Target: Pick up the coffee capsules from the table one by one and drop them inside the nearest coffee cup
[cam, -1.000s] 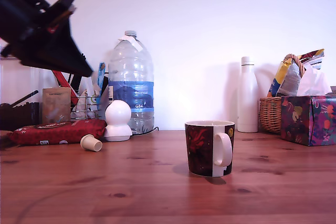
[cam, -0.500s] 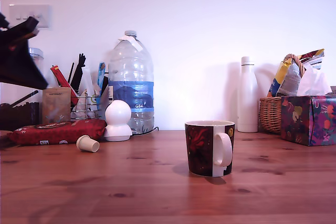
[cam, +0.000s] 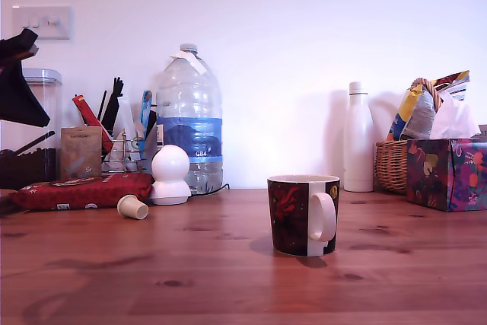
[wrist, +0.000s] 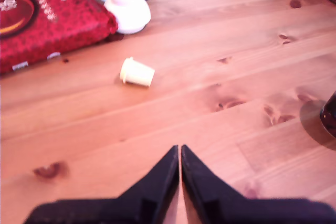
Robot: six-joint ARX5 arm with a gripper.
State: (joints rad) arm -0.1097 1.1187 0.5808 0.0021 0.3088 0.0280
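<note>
Cream capsule [wrist: 137, 72] on side on table [cam: 228, 264], just beside red packet [cam: 84, 190], at 9 o'clock from mug [cam: 303, 215], well apart. Capsule rolled slightly, then back. Gripper [wrist: 180, 153] retreated high toward exterior view's left, fingertips together, empty. Pick not yet begun.

Capsule [cam: 132, 207] on table [cam: 228, 264], well apart from mug [cam: 304, 215]
</note>
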